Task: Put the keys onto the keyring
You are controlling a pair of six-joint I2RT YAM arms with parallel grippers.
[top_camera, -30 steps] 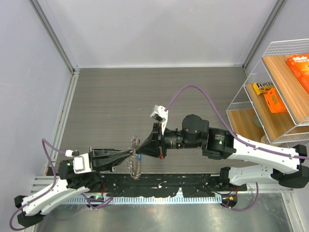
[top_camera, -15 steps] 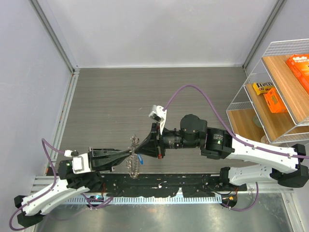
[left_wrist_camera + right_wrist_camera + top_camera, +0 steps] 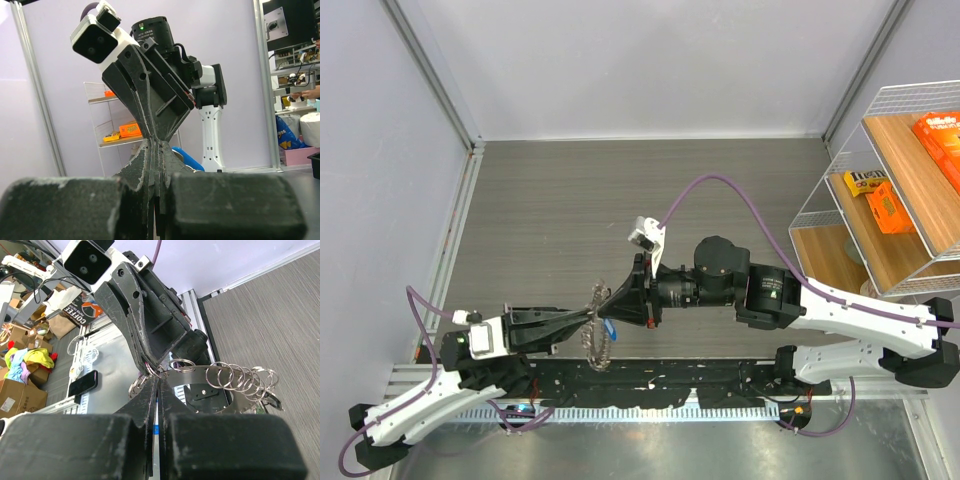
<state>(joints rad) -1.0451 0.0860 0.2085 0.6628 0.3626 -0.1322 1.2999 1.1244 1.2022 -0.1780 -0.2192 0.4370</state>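
Keyring (image 3: 597,345) leftward (long axis near-far)

Robotics lab (walled test table (image 3: 550,220), stacked boxes (image 3: 11,395)).

Top external looks down at a slant. Left wrist faces the right gripper (image 3: 156,147) close-up; right wrist, the left gripper (image 3: 151,371). All three share that junction.

Blue-headed key (image 3: 190,161) partly behind the right claw (image 3: 155,143)
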